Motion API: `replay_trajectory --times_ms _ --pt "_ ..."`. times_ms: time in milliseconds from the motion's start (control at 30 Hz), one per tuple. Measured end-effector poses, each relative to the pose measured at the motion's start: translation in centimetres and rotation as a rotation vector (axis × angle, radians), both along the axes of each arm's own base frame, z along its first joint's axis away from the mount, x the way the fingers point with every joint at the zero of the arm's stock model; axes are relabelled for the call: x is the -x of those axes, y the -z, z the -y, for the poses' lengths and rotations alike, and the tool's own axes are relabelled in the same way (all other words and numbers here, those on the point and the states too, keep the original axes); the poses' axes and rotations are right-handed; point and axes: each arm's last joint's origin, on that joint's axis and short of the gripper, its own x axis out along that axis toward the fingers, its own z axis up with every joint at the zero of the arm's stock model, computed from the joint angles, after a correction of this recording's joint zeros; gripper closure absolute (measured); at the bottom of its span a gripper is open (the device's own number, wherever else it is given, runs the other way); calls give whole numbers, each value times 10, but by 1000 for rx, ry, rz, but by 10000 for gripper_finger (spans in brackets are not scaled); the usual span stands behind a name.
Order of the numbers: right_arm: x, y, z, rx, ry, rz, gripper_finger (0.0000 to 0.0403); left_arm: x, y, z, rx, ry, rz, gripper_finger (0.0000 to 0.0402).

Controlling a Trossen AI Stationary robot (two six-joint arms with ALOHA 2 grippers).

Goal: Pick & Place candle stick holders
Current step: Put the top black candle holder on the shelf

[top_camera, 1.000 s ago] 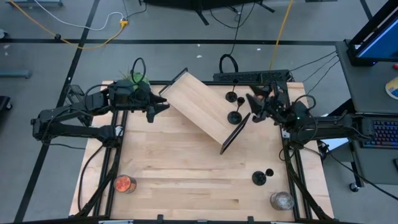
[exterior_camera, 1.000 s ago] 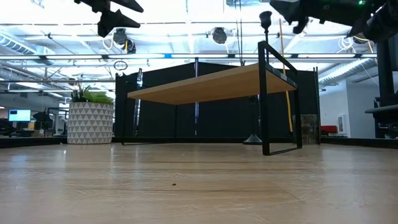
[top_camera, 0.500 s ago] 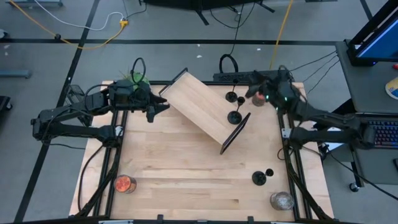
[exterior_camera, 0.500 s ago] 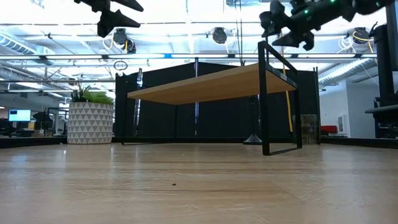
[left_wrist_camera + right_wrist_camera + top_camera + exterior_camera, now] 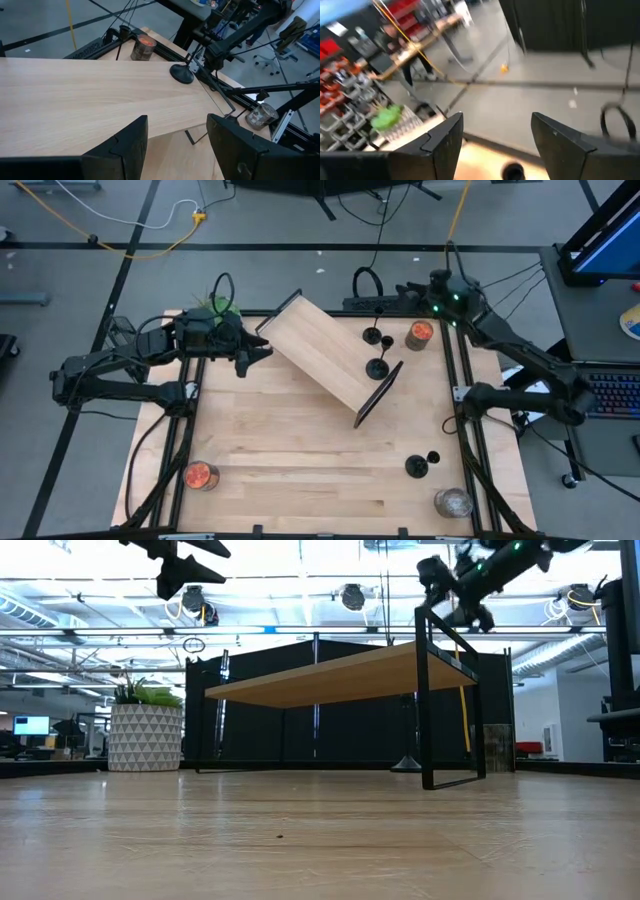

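Up by the table's far right corner, the right gripper (image 5: 437, 283) hangs wide and empty — apparently lining up on the two candle stick holders (image 5: 378, 367) standing one on the tilted wooden shelf (image 5: 320, 355) and one on the table behind it. A third holder (image 5: 416, 467) sits near the front right corner, while the left gripper (image 5: 256, 350) waits half-open, holding nothing, at the shelf's left end.

Robotics lab or industrial workshop, open-plan. Wooden table (image 5: 300, 450) on a black metal frame, with two dark robot arms bolted at the left and right edges. Concrete floor around it with black tape lines, a yellow cable (image 5: 120, 225) and black cables running across. Power strip (image 5: 400, 303) at the table's far edge. On the right, a desk with a keyboard (image 5: 618, 393) and a monitor (image 5: 610, 230). Low view: exposed ceiling with pipes, ducts and bright lights, black partition panels (image 5: 340, 700) behind the table, a potted plant in a patterned pot (image 5: 145, 735), a screen (image 5: 30, 725) far left. Right wrist view: blurred shelving with red and orange bins (image 5: 340, 75).
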Motion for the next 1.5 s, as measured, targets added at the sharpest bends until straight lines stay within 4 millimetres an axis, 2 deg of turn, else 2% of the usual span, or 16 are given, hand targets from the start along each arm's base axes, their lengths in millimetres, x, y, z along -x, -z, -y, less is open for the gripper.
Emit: replay_trajectory --times_ms 167,367,533,800,1500 --pt "-4 11 26 -160 -51 12 177 0 0 0 3 5 1 192" --pt "-14 28 53 -259 -65 -26 177 0 0 1 17 25 4 192" --pt "-22 45 67 -350 -111 -52 177 0 0 1 22 25 5 192" --pt "-27 67 72 -448 -114 -139 177 -1 0 2 17 34 3 192" --pt "-26 70 70 -450 -129 -183 177 -1 0 2 16 31 4 192"
